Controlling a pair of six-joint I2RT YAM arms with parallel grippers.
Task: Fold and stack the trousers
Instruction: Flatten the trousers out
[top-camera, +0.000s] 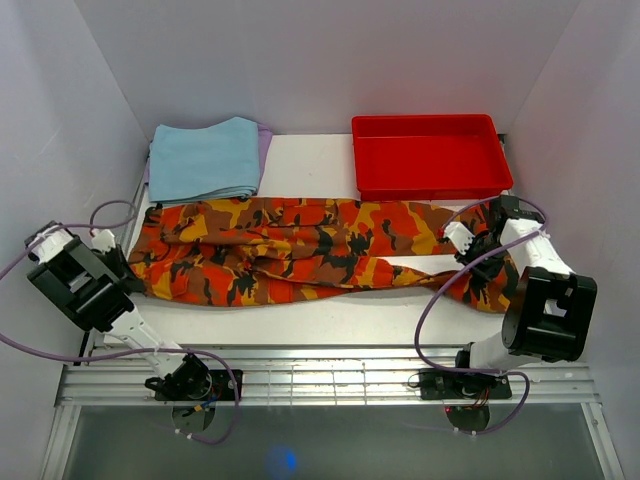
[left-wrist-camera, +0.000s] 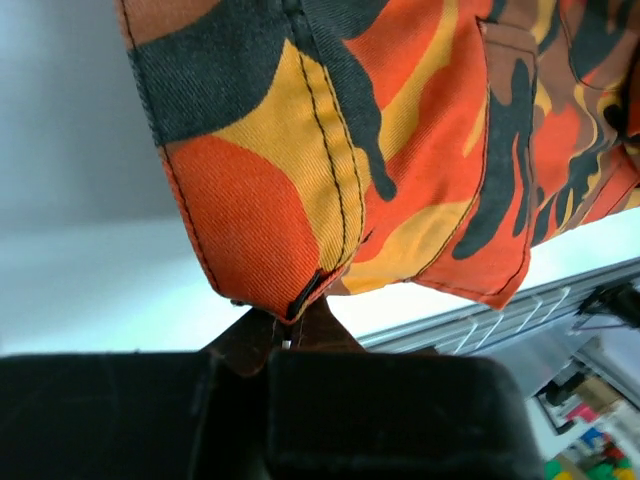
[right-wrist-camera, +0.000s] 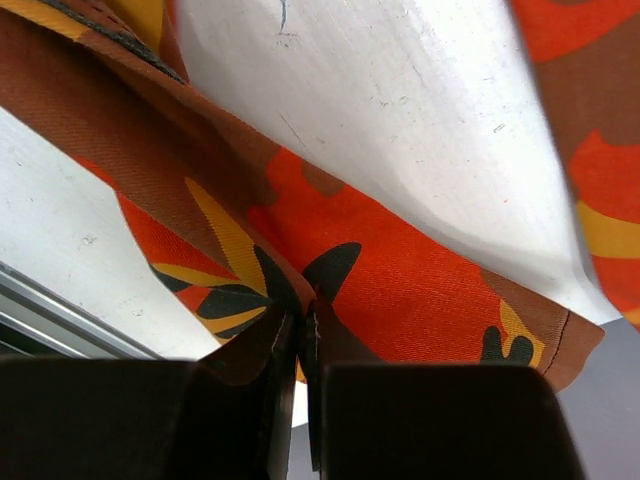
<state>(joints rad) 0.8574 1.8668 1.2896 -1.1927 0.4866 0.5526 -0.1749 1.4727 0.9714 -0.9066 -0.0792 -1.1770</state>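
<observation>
The camouflage trousers (top-camera: 300, 248) lie stretched left to right across the white table, orange, red, yellow and black. My left gripper (top-camera: 118, 258) is shut on their left end; in the left wrist view a stitched corner of the trousers (left-wrist-camera: 290, 200) is pinched where the gripper (left-wrist-camera: 285, 335) closes. My right gripper (top-camera: 472, 252) is shut on the right end, where a leg hangs bunched below it. In the right wrist view a fold of the trousers (right-wrist-camera: 400, 290) runs straight into the closed gripper (right-wrist-camera: 305, 330).
A folded light blue cloth (top-camera: 205, 158) lies at the back left. A red plastic tray (top-camera: 430, 155) stands at the back right. White walls close in both sides. A metal rail (top-camera: 320, 375) runs along the near table edge.
</observation>
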